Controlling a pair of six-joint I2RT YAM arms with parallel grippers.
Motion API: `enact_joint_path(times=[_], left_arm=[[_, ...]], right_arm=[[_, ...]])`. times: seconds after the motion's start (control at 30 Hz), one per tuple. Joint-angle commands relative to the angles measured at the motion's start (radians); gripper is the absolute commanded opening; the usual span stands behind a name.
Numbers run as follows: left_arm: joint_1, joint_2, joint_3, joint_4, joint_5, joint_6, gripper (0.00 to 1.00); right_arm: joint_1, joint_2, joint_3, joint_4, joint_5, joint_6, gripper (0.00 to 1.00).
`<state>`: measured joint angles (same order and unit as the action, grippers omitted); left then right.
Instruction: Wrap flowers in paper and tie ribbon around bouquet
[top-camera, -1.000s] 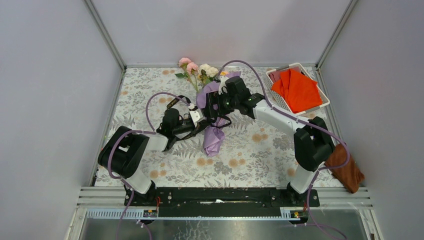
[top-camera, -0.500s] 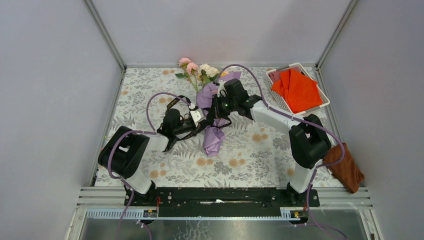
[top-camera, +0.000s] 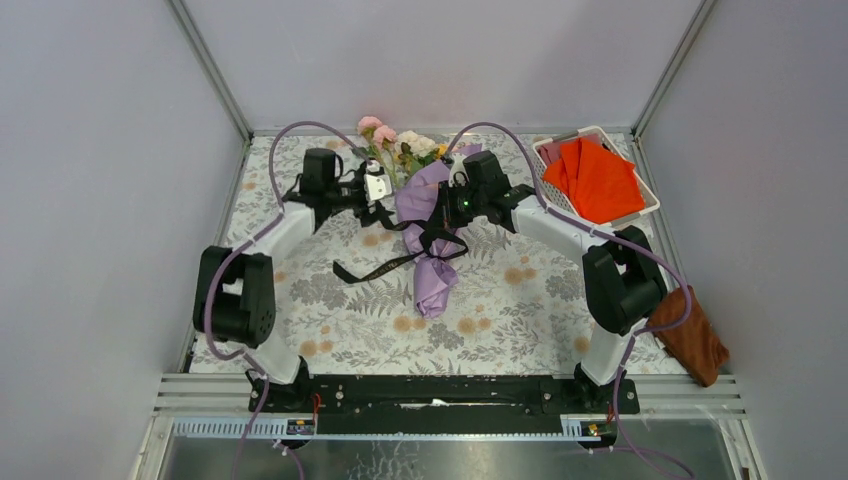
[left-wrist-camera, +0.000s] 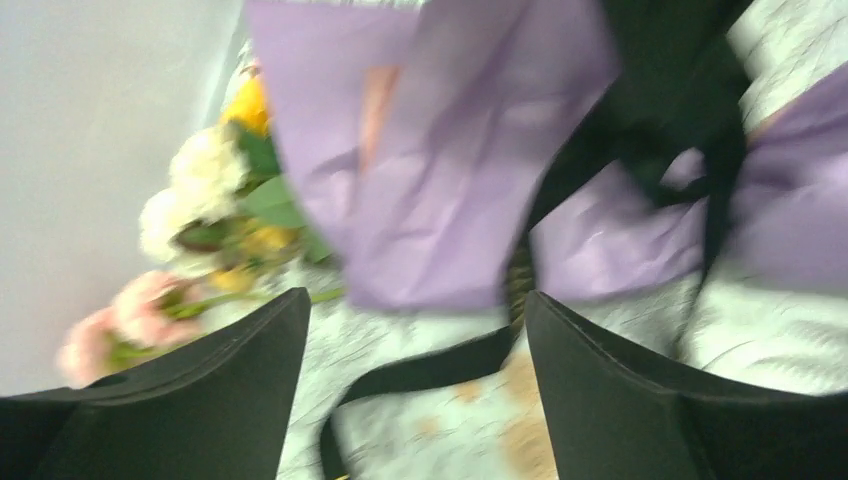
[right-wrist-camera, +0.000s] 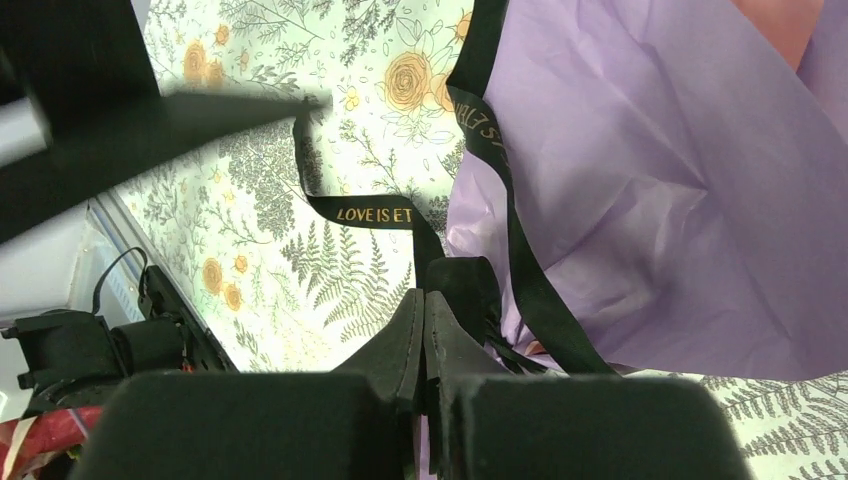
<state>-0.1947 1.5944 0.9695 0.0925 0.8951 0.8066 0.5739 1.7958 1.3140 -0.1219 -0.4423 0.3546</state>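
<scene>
L gripper (left-wrist-camera: 415, 300) now back by flowers (top-camera: 400, 140), jaws apart, view blurred; R gripper (right-wrist-camera: 422, 295) tight on ribbon (right-wrist-camera: 372, 213).

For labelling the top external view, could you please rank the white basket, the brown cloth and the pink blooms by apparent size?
Largest: white basket
Next: brown cloth
Smallest: pink blooms

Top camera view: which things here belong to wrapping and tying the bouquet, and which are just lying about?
Part of the job: flowers; lilac paper; black ribbon.

Lying about: white basket; orange-red cloth inside it; brown cloth at the table's right edge.
</scene>
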Motion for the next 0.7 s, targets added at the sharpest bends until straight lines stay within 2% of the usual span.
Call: enact_joint_path(times=[0.0, 0.07, 0.13, 0.27, 0.33, 0.43, 0.47, 0.53, 0.67], left_arm=[[0.064, 0.172, 0.244, -0.717, -0.119, 0.710, 0.83], [0.064, 0.269, 0.343, -0.823, -0.192, 0.858, 0.83], [0.063, 0.360, 0.456, -0.885, -0.221, 0.899, 0.85], [0.021, 0.503, 0.683, -1.163, -0.209, 1.009, 0.90], [-0.017, 0.524, 0.702, -1.232, -0.200, 1.009, 0.88], [-0.047, 0.522, 0.667, -1.218, -0.154, 0.965, 0.84], [-0.052, 0.526, 0.662, -1.199, -0.147, 0.933, 0.78], [-0.060, 0.534, 0.662, -1.148, -0.155, 0.853, 0.60], [-0.061, 0.519, 0.654, -1.147, -0.158, 0.843, 0.11]], right_arm=[[-0.003, -0.033, 0.009, 0.028, -0.012, -0.046, 0.00], [-0.003, -0.020, 0.017, 0.028, -0.018, -0.047, 0.00], [-0.003, -0.013, 0.020, 0.028, -0.018, -0.051, 0.00], [-0.006, -0.010, 0.017, 0.015, 0.004, -0.067, 0.00], [-0.011, -0.008, 0.016, 0.012, 0.002, -0.070, 0.00], [-0.014, -0.003, 0.017, 0.012, -0.006, -0.067, 0.00], [-0.015, -0.003, 0.017, 0.014, -0.008, -0.068, 0.00], [-0.018, -0.003, 0.019, 0.016, -0.014, -0.068, 0.00], [-0.020, -0.013, 0.018, 0.024, -0.018, -0.071, 0.00]])
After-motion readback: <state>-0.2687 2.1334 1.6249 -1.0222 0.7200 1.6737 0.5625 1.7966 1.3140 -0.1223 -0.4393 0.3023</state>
